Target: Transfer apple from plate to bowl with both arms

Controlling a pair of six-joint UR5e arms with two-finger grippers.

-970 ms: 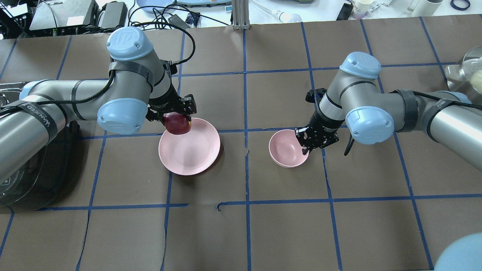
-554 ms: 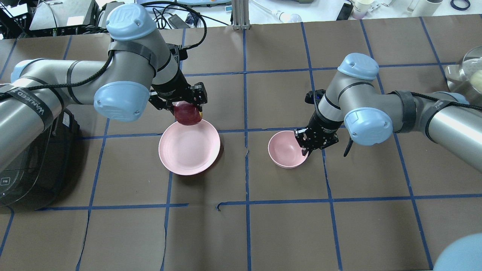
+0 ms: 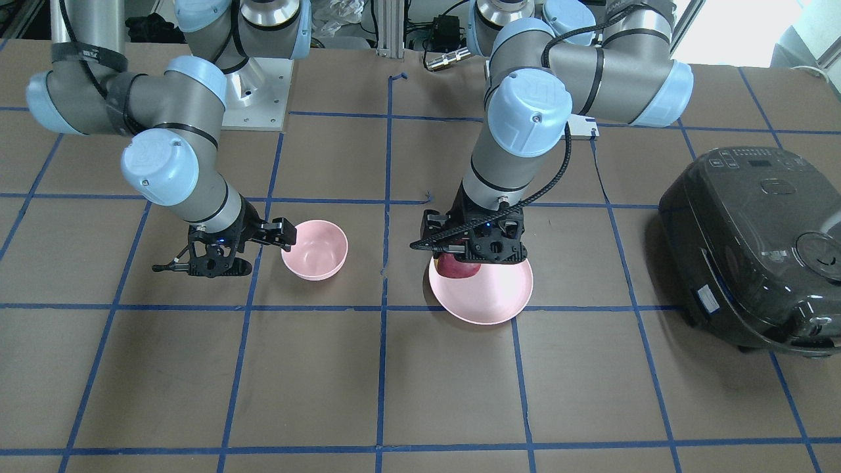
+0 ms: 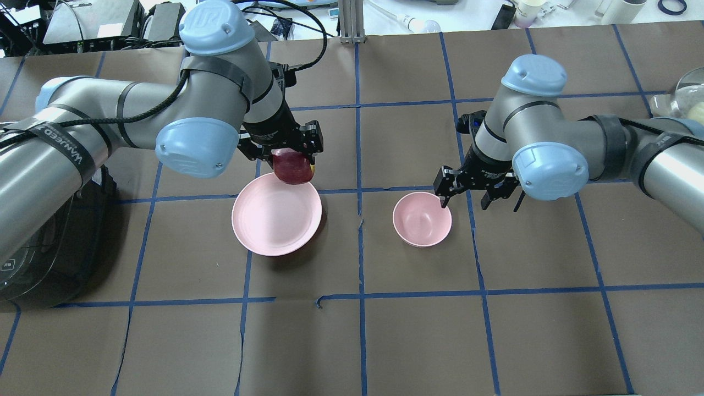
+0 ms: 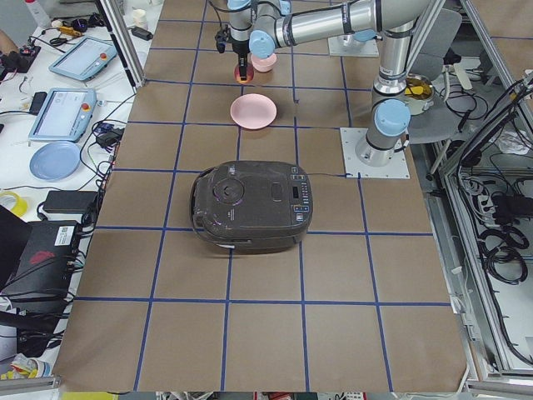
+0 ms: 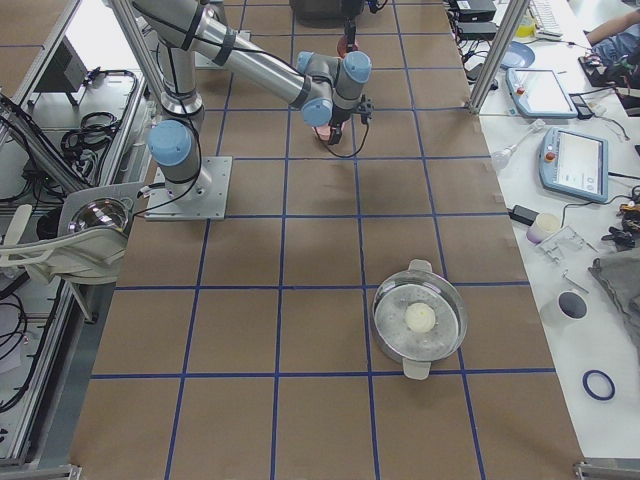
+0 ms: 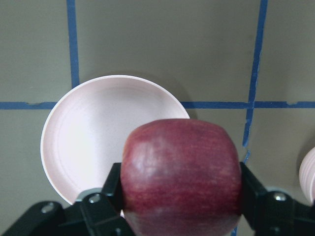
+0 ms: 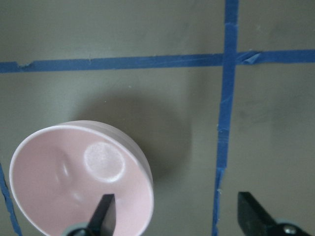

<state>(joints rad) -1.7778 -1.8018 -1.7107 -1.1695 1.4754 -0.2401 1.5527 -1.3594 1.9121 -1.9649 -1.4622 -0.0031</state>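
- Apple (image 4: 294,169): dark red. We record it pinched on both flanks by the left gripper (image 7: 181,206) and held in the air, touching no dish.
- Plate (image 4: 258,225): wide, shallow, pink, nothing on it. It lies below the apple and a little to one side.
- Bowl (image 4: 421,223): small, deep, pink, nothing in it. It stands near the plate, across a blue tape line.
- Right gripper (image 8: 177,216): jaws apart, holding nothing. One finger is over the bowl's rim and the other is outside the bowl.
- Step in hand, as we judge it: carrying the apple across to the bowl.
- Handling notes:
  - We would keep the clamp firm and travel above rim height.
  - The bowl looks barely wider than the fruit, so we would centre over it.
  - We would lower the apple before letting go.
  - We would have the right gripper steady the bowl or move clear of the drop.
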